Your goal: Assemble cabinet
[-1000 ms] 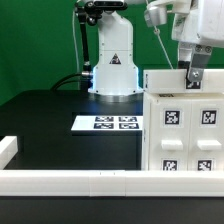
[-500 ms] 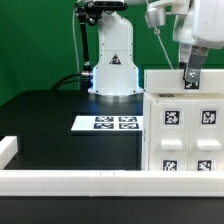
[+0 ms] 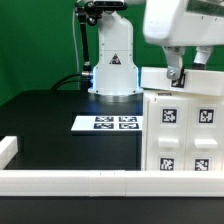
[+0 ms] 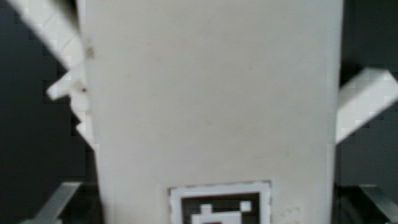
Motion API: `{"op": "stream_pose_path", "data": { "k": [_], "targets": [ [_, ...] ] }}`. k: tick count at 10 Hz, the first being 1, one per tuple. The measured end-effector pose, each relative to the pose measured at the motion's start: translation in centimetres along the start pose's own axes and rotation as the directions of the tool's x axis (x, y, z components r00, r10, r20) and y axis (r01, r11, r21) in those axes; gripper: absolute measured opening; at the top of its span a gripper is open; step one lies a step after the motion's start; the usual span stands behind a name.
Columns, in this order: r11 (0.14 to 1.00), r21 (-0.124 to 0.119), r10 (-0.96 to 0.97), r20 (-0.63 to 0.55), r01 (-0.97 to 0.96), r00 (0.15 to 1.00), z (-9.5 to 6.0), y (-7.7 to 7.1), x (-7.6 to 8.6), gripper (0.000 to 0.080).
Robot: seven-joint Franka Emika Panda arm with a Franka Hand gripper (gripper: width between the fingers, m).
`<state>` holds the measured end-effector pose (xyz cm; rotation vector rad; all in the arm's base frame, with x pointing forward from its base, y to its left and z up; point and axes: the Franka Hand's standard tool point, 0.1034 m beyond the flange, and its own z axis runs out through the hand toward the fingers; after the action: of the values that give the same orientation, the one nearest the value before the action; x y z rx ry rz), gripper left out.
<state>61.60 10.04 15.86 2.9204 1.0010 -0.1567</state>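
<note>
Exterior view: the gripper [image 3: 176,78] was seen directly above the cabinet [image 3: 185,130], at its top edge; finger closure could not be determined.

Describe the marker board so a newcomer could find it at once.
Start at the black table and the robot's white base at its back. Just in front of that base lies the marker board, a thin flat white sheet printed with four tags. Unlike the cabinet on the exterior view's right, it is flat rather than a tall block.
</note>
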Motion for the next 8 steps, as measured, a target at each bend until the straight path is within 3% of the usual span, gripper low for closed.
{"op": "stream_pose_path", "data": {
  "k": [5, 7, 8],
  "targets": [
    [0.956, 0.012, 0.293, -0.004, -0.293, 0.956, -0.09, -0.03, 0.25, 0.0554],
    [0.847, 0.05, 0.53, 0.001, -0.53, 0.848, -0.15, -0.28, 0.36, 0.0554],
    [0.737, 0.096, 0.671, 0.018, -0.669, 0.741, -0.03, -0.22, 0.34, 0.0554]
  ]
}}
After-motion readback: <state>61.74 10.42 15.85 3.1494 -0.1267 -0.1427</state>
